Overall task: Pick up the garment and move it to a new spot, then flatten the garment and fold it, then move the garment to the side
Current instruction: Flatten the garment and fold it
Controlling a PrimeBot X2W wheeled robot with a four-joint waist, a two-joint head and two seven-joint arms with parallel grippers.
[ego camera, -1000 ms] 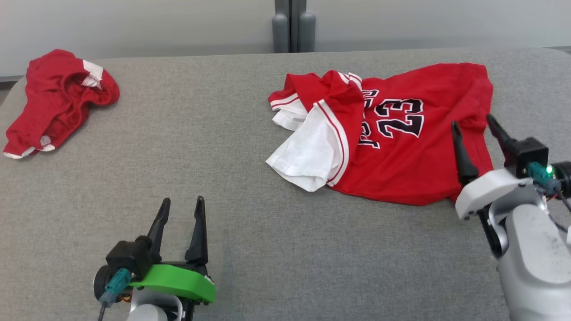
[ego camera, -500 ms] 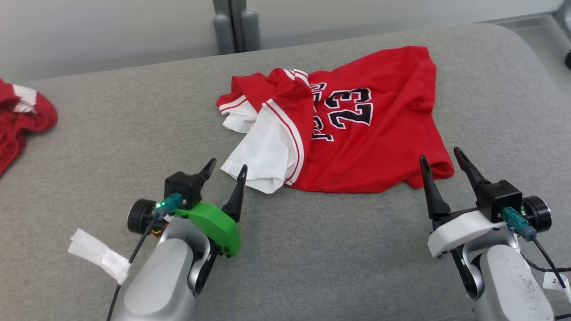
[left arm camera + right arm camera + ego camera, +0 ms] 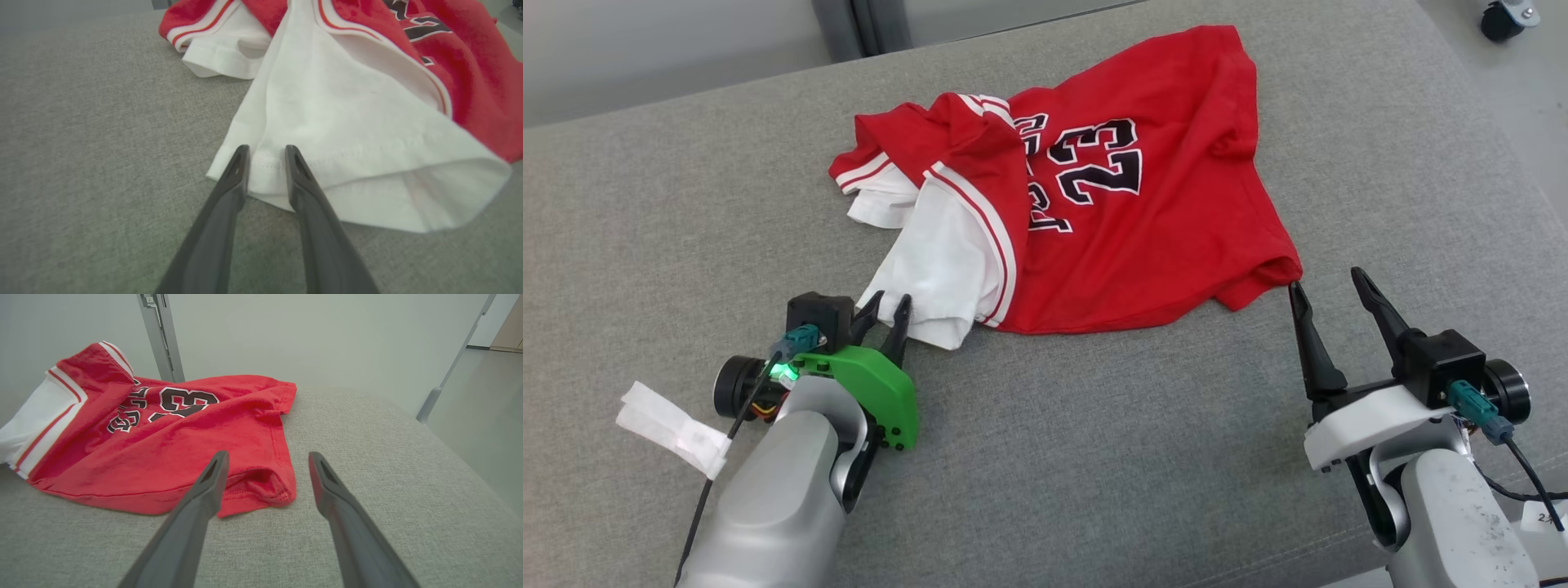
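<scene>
One rumpled red-and-white number-23 jersey (image 3: 1111,237) lies on the grey fabric surface (image 3: 1094,457). I've got two grippers: left gripper (image 3: 886,309) narrowly parted at the white hem, right gripper (image 3: 1327,282) spread wide beside the red corner.

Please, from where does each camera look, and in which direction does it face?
Head view: on the head, facing down at the red 23 jersey on the grey cushion; left gripper, right gripper show.
Left wrist view: on the left wrist, facing the white sleeve; own fingers show.
Right wrist view: on the right wrist, facing the red hem corner; own fingers show.
All share the jersey.
</scene>
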